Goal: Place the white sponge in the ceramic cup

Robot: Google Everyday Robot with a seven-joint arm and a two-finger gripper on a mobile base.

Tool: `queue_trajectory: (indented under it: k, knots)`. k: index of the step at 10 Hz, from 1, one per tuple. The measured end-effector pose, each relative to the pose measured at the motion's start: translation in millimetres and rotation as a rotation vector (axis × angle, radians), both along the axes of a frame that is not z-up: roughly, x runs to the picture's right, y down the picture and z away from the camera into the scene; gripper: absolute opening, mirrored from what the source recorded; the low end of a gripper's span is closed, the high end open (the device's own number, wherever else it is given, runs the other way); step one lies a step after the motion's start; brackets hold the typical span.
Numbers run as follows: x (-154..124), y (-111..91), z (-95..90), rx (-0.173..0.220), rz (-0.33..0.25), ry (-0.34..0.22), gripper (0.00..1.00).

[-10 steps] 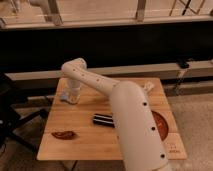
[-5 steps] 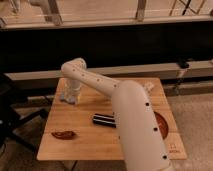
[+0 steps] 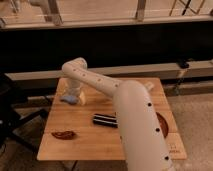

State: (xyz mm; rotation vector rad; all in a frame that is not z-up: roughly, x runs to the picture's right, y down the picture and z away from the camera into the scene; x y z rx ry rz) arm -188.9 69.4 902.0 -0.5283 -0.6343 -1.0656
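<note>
The arm reaches from the near right across the worktop (image 3: 90, 142) to its far left part, where the gripper (image 3: 70, 98) hangs low over the wood. Its jaws stand wide apart, with nothing seen held in them. The gripper's right finger shows as a pale shape. What looks like the sponge, pale blue, lies just below the gripper. A black bar (image 3: 104, 120) lies mid-worktop, a dark red item (image 3: 64, 134) near the front left, and a plate (image 3: 163, 124) is half hidden behind the arm.
</note>
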Motion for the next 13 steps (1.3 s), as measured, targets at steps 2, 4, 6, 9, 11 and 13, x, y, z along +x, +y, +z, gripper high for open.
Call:
queue_trajectory:
  k: [2,4,6,9,11,13]
  knots:
    - [0.4,-0.1,-0.6,0.000,0.014,0.012,0.80]
    - [-0.2,0.2,-1.2,-0.002,0.039,0.029,0.80]
    - [-2.8,0.7,-2.0,-0.006,0.074,0.052,0.80]
    - [-5.3,1.9,-1.7,-0.012,0.130,0.085,0.80]
    - [-5.4,1.6,-0.2,-0.014,0.168,0.109,0.80]
    - [-7.4,2.0,1.2,-0.014,0.199,0.132,0.80]
